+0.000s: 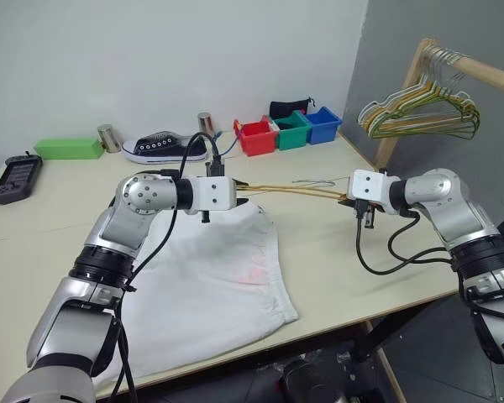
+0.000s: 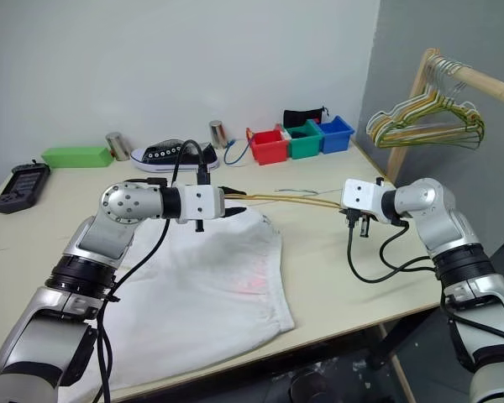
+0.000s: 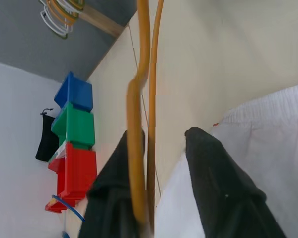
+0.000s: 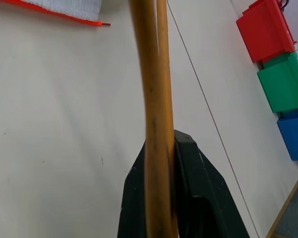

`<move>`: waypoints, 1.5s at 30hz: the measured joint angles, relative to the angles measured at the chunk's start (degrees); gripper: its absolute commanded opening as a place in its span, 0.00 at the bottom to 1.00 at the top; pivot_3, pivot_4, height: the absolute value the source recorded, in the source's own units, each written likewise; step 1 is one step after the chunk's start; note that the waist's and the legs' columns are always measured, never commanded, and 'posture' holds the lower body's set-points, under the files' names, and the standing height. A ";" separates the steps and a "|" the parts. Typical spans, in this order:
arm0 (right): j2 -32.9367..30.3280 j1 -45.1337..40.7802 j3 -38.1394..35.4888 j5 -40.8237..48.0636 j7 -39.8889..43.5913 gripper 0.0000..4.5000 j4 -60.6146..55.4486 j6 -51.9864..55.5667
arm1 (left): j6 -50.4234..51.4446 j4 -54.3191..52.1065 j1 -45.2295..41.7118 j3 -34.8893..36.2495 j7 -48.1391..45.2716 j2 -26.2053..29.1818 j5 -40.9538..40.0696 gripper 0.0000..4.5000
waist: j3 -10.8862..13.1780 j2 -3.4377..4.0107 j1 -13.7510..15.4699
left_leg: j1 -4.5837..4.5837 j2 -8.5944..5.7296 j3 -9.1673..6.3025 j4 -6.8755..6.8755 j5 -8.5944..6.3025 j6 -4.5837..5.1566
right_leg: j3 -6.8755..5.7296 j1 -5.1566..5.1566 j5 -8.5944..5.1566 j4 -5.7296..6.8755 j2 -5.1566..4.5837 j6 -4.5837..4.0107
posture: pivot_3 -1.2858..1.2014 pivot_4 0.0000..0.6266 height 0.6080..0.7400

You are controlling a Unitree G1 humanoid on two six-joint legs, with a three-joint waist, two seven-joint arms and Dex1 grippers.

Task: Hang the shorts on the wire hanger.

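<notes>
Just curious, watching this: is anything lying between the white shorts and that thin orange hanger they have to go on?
Nothing visible does. The wire hanger is held in the air between the two grippers, just beyond the waistband of the shorts, which lie flat on the table. The shoe and coloured bins sit farther back.

Soft white cloth shorts (image 1: 210, 285); glossy gold wire hanger (image 1: 290, 192)

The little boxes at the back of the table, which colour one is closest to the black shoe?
The red box. It is the end one of the row on the shoe's side; the green box comes next, and the blue box is farthest away.
</notes>
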 measured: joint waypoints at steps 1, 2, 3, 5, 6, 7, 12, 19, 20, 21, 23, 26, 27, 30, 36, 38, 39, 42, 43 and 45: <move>-0.18 0.25 -0.03 -0.01 0.00 0.00 0.02 0.25 | 0.03 0.32 -0.10 0.14 0.42 0.03 -0.17 0.52 | 0.00 0.00 0.05 | 0.00 0.00 0.00 0.00 0.00 0.00 | 0.00 0.01 0.00 0.00 0.00 0.00 | 0.40 0.02 1.00; -0.41 0.64 -0.07 0.00 0.02 0.00 0.02 0.59 | 0.12 0.37 -0.10 0.38 0.65 0.04 -0.39 0.55 | 0.00 0.00 0.11 | 0.00 0.00 0.00 0.00 0.00 0.00 | 0.00 0.01 0.00 0.00 0.00 0.00 | 0.40 0.02 1.00; -0.54 0.99 -0.13 0.02 0.03 0.00 0.04 0.93 | 0.36 0.31 -0.08 0.65 0.63 0.04 -0.75 0.59 | 0.00 -0.01 0.14 | -0.01 0.00 0.00 0.00 0.00 0.00 | 0.00 0.01 0.00 0.00 0.00 0.00 | 0.40 0.02 1.00; -0.95 2.16 -0.20 0.19 0.54 0.00 0.06 2.03 | 2.04 -1.71 0.41 2.08 0.66 0.01 -2.86 0.69 | 0.01 0.00 0.13 | -0.01 0.00 0.00 0.00 0.00 0.00 | 0.00 0.00 0.00 -0.01 0.00 0.00 | 0.40 0.02 1.00; -1.13 2.69 -0.20 0.23 0.88 0.00 0.06 2.42 | 2.80 -2.85 0.52 2.61 0.81 -0.08 -3.57 0.75 | 0.01 0.00 0.14 | -0.02 0.00 0.00 0.00 0.00 0.00 | 0.00 0.00 0.00 -0.01 0.00 0.01 | 0.40 0.03 1.00; -1.25 3.20 -0.20 0.29 1.17 0.00 0.07 2.68 | 3.45 -3.92 0.68 3.27 0.96 -0.22 -4.33 0.82 | 0.00 0.00 0.14 | -0.01 0.00 0.00 0.00 0.00 0.00 | 0.00 0.00 -0.01 -0.01 0.00 0.01 | 0.40 0.03 1.00; -1.85 4.18 -1.01 2.14 3.39 0.00 4.79 7.03 | 11.18 -13.58 5.81 5.93 1.94 -0.70 -9.15 0.99 | 0.02 0.01 0.11 | 0.06 0.00 0.00 0.01 0.00 0.00 | 0.01 0.08 -0.01 -0.01 0.00 0.01 | 0.40 0.05 1.00; -6.87 6.22 -3.90 9.55 16.03 0.00 5.42 24.38 | 30.57 -27.57 17.22 10.76 4.99 -0.75 -17.21 0.99 | 0.06 0.02 0.30 | 0.10 0.00 -0.04 0.01 -0.01 0.00 | -0.01 0.14 -0.04 -0.02 0.01 -0.02 | 0.41 0.08 1.00; -8.75 7.94 -4.02 11.79 19.54 0.00 3.65 29.63 | 33.84 -30.46 21.10 11.98 5.86 -0.74 -18.92 0.99 | 0.07 0.04 0.32 | 0.11 0.02 -0.04 0.00 -0.02 0.00 | -0.01 0.16 -0.10 -0.02 0.01 -0.04 | 0.41 0.08 1.00; -10.56 9.68 -3.99 13.82 22.39 0.00 1.40 34.68 | 36.47 -32.70 24.74 12.91 6.86 -0.89 -20.27 0.99 | 0.12 0.03 0.37 | 0.09 0.02 -0.05 -0.01 -0.02 -0.01 | -0.02 0.13 -0.13 -0.03 0.01 -0.06 | 0.41 0.08 1.00; -15.74 14.74 -3.45 19.09 25.75 0.00 -5.96 44.81 | 41.00 -37.98 32.42 14.85 9.36 -2.44 -22.96 0.99 | 0.18 0.05 0.75 | 0.03 0.02 -0.05 -0.01 -0.07 -0.06 | -0.02 0.09 -0.23 -0.02 0.01 -0.10 | 0.41 0.09 1.00; -23.26 22.33 -2.23 27.83 26.99 0.00 -16.81 57.64 | 45.81 -45.77 43.26 15.97 12.50 -4.29 -25.69 0.99 | 0.34 -0.14 1.68 | 0.09 0.08 -0.03 0.02 -0.21 -0.08 | -0.03 0.12 -0.54 -0.02 0.03 -0.54 | 0.42 0.09 1.00; -24.75 24.23 -2.04 30.03 27.25 0.00 -19.60 60.34 | 46.91 -47.67 45.53 16.12 13.35 -4.70 -26.44 0.99 | 0.41 -0.24 1.99 | 0.09 0.08 -0.04 0.02 -0.21 -0.09 | -0.03 0.11 -0.56 -0.02 0.04 -0.58 | 0.42 0.09 1.00; -26.82 27.43 -1.53 35.77 27.39 0.00 -25.12 67.94 | 49.59 -52.42 48.93 16.96 15.56 -4.98 -28.09 0.99 | 0.60 -0.44 2.89 | 0.12 0.08 -0.06 0.11 -0.43 -0.44 | -0.03 0.10 -0.59 -0.11 0.03 -0.60 | 0.43 0.09 1.00; -25.86 31.30 -1.60 40.82 24.82 0.00 -26.90 74.10 | 52.55 -57.17 49.87 18.09 18.58 -4.74 -30.05 0.99 | 0.71 -0.42 3.44 | 0.05 0.01 -0.25 0.32 -0.45 -0.45 | -0.21 0.15 -0.58 -0.83 -0.09 -0.60 | 0.44 0.08 1.00; -24.89 32.41 -1.60 41.29 23.21 0.00 -26.90 73.95 | 53.54 -58.59 49.83 18.16 19.54 -4.69 -30.76 0.99 | 0.71 -0.38 3.49 | -0.06 -0.02 -0.26 0.31 -0.49 -0.39 | -0.18 0.19 -0.58 -1.04 -0.12 -0.59 | 0.44 0.08 1.00; -24.67 32.94 -1.60 41.41 22.73 0.00 -26.87 73.67 | 53.91 -59.04 49.84 18.17 19.65 -4.63 -31.10 0.99 | 0.71 -0.39 3.50 | -0.07 -0.08 -0.25 0.32 -0.49 -0.37 | -0.14 0.20 -0.56 -1.05 -0.15 -0.57 | 0.44 0.08 1.00; -23.69 33.63 -1.60 41.47 21.07 0.00 -26.13 72.31 | 54.13 -59.30 49.85 18.06 19.50 -3.61 -31.51 0.99 | 0.71 -0.36 3.58 | -0.08 -0.28 -0.28 0.31 -0.53 -0.31 | -0.07 0.19 -0.46 -1.01 -0.24 -0.38 | 0.44 0.08 1.00; -23.50 33.76 -1.60 41.46 20.71 0.00 -25.92 71.76 | 54.13 -59.30 49.85 18.01 19.45 -3.27 -31.51 0.99 | 0.71 -0.36 3.71 | -0.08 -0.28 -0.30 0.30 -0.53 -0.29 | -0.09 0.19 -0.46 -0.98 -0.23 -0.38 | 0.44 0.08 1.00; -23.04 33.96 -1.60 41.49 20.10 0.00 -25.49 70.97 | 54.13 -59.29 49.70 17.92 19.41 -2.92 -31.56 0.99 | 0.70 -0.34 4.09 | -0.10 -0.28 -0.35 0.26 -0.55 -0.21 | -0.09 0.16 -0.46 -0.96 -0.16 -0.38 | 0.44 0.08 1.00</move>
